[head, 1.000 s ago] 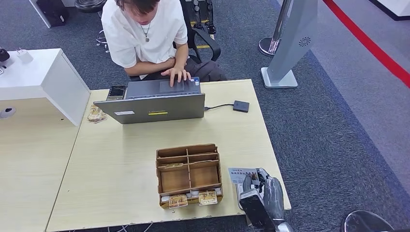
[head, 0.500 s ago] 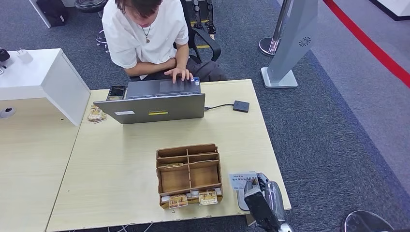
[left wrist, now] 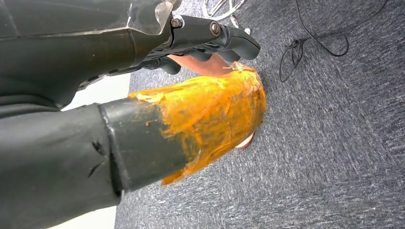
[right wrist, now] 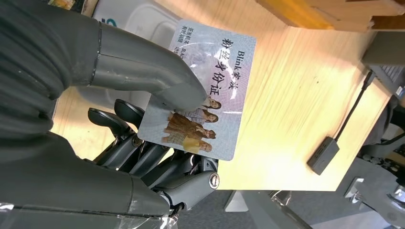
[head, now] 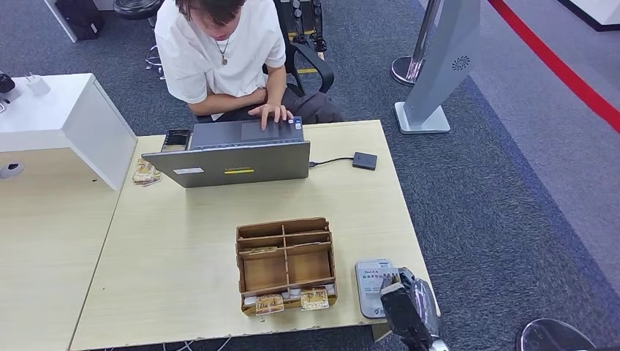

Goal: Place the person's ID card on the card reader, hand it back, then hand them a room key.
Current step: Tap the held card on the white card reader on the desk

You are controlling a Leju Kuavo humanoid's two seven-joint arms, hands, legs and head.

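My right hand (head: 408,313) is at the table's front right corner and pinches the ID card (right wrist: 210,90) between its thumb and fingers (right wrist: 157,157). The card is pale with printed text and a photo of several people. It lies low over the grey-white card reader (head: 367,298), whose white casing (right wrist: 143,21) shows beside the thumb; I cannot tell whether card and reader touch. Room key cards (head: 269,303) stand in the front slots of the wooden organiser (head: 285,262). My left hand (left wrist: 191,95), its thumb wrapped in orange tape, hangs over carpet and holds nothing.
A person (head: 219,51) sits at the far side, one hand on the open laptop (head: 234,159). A small black box (head: 364,160) is wired to the laptop. A white cabinet (head: 66,121) stands at the left, and a sign stand (head: 431,110) behind the table.
My right hand has come down toward the card reader with the card. The card reader, partly in view before, still shows beneath the card.
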